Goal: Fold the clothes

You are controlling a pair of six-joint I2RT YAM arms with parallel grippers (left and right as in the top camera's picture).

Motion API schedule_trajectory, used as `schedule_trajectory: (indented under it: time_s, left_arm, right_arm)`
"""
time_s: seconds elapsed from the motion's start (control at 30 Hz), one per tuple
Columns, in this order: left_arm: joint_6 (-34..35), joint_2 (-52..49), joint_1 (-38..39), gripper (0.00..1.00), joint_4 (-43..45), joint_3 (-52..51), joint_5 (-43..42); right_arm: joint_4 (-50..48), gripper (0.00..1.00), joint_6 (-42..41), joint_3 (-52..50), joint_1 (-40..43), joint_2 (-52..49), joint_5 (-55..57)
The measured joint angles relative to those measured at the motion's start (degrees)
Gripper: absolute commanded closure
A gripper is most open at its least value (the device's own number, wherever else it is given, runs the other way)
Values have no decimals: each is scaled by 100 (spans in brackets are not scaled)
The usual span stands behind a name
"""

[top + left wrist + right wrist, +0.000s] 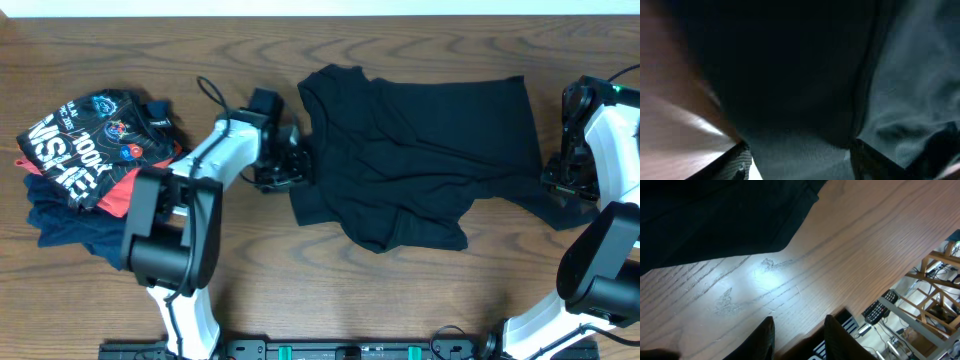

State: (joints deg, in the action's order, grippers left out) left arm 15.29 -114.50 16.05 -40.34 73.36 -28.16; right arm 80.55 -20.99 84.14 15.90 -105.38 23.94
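The clothes, a plain black shirt (420, 150), lie crumpled and partly spread in the middle of the wooden table (330, 290). My left gripper (295, 160) sits at the shirt's left edge. In the left wrist view its fingers (735, 162) stand wide apart, open, with dark fabric (805, 155) lying across the gap. My right gripper (558, 180) is at the shirt's right end. In the right wrist view it (800, 332) is open over bare wood, and the black cloth (715, 220) lies beyond its tips, apart from them.
A heap of other garments (85, 160) lies at the far left: a black printed tee on red and navy cloth. In the right wrist view the table's edge runs close by, with a remote (880, 307) and wooden furniture (940, 280) below.
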Motion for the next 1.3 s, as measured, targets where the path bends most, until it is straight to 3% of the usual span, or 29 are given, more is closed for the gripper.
schedule_trajectory:
  time_s: [0.07,0.1,0.3,0.47,0.5,0.53,0.6,0.67,0.9,1.1,1.3]
  left_arm:
    - [68,-70,136,81,15,22,-109]
    - [50,-107,175,94,24,28,-127]
    - [90,-236,166,94,-684,61,-17]
    - [164,-85,-422,94,-1711,44,1353]
    - [162,-39,-590,91,-1768,37,1591]
    - [155,13,-737,70,-1784,31,1755]
    - [107,258,-1143,43,-1773,17,2087]
    - [87,531,-1388,34,-1703,17,2225]
    - [-15,1150,-1425,33,-1740,17,1954]
    - [-55,1187,-1211,33,-1882,15,1161]
    - [-223,1187,-826,33,-1803,15,831]
  right_arm:
    - [0,70,4,2,0,0,-11]
    - [4,70,15,0,0,0,-15]
    - [-2,72,28,2,0,0,-20]
    - [-179,72,184,0,0,0,-203]
    - [-289,73,264,2,0,0,-313]
    - [-415,73,391,2,0,0,-509]
    - [-745,73,708,2,-2,0,-1023]
    - [-1082,71,1038,0,-11,0,-1663]
    - [-2542,50,1711,0,-304,0,-3187]
    - [-3777,47,1827,-59,-627,-26,-3414]
    - [-4868,37,1871,-61,-828,-664,-3204]
